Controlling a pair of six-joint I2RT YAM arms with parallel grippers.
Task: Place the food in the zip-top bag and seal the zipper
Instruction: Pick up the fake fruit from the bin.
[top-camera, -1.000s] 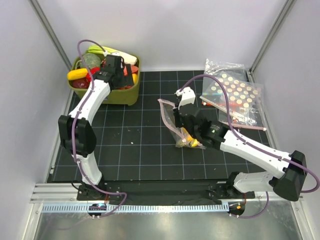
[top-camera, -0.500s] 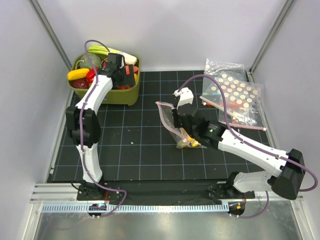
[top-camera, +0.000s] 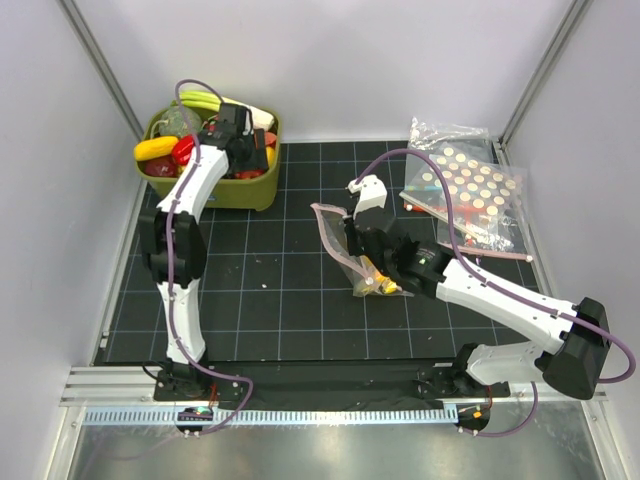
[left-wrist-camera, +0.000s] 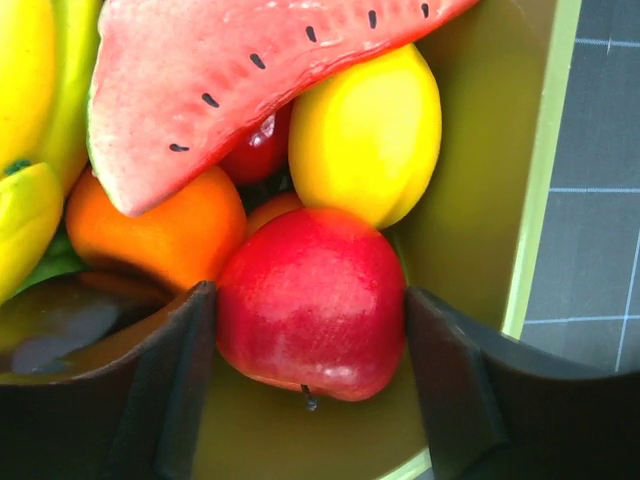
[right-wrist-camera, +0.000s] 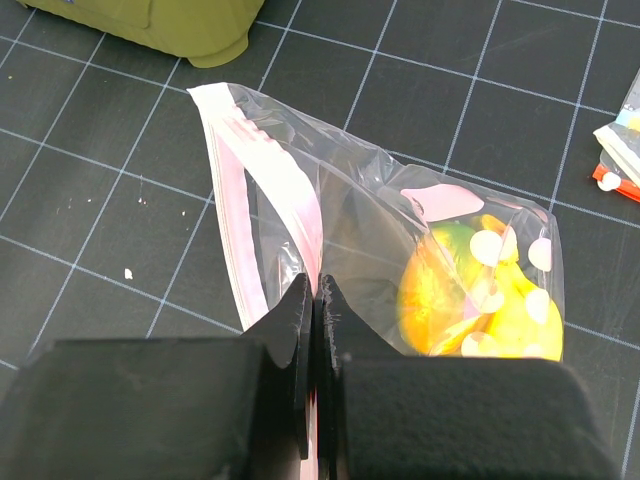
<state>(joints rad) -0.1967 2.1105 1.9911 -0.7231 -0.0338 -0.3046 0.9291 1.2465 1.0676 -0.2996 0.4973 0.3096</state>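
Observation:
Inside the olive-green bin (top-camera: 215, 190), my left gripper (left-wrist-camera: 310, 292) has closed in on the round red fruit (left-wrist-camera: 300, 320), both fingers against its sides. The fruit still rests among the other produce. From above, the left gripper (top-camera: 240, 140) is over the bin's right half. At mid-table my right gripper (right-wrist-camera: 318, 285) is shut on the pinkish-red zipper (right-wrist-camera: 265, 170) of the zip-top bag (right-wrist-camera: 380, 220) and holds its mouth up and open. An orange-yellow fruit (right-wrist-camera: 440, 290) and a yellow banana bunch (right-wrist-camera: 520, 320) lie inside the bag (top-camera: 345, 245).
The bin also holds a watermelon slice (left-wrist-camera: 230, 70), a lemon (left-wrist-camera: 365, 130), an orange (left-wrist-camera: 150, 230) and other toy produce. Larger clear bags with coloured dots (top-camera: 465, 190) lie at the back right. White walls close in both sides.
The left arm has reached deeper into the bin and its jaws have narrowed onto the red fruit. The right gripper and the bag have stayed put.

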